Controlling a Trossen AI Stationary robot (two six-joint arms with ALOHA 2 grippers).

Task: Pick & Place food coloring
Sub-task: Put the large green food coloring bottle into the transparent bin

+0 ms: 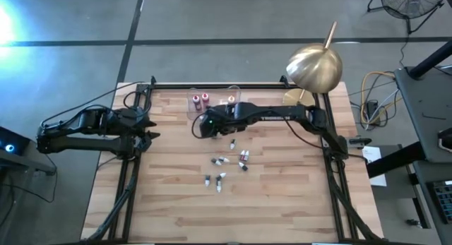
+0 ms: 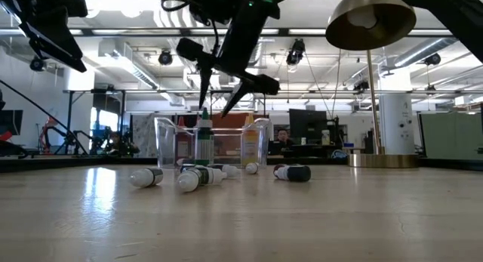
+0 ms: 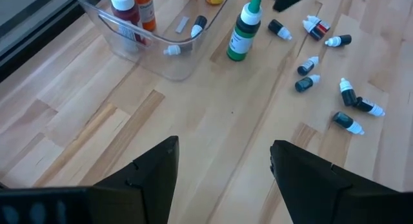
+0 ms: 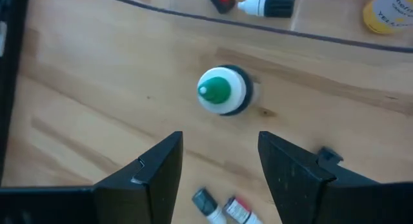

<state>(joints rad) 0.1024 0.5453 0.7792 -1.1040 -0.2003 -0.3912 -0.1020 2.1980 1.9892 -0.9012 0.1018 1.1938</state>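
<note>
Overhead, right hand (image 4: 219, 169) open, empty above upright green-capped bottle (image 4: 222, 90); yellow label (image 4: 390, 11) unreadable.

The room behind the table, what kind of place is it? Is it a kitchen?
Not a kitchen. It looks like a big workshop or lab: a high ceiling with pipes and lamps, a bare concrete floor, and a person at a screen behind the wooden table.

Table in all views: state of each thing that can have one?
green bottle: upright, outside the tray
clear tray: holds upright red bottles
small bottles: lying scattered on the table
right gripper: open, above the green bottle
left gripper: open, empty, at the table's left
</note>
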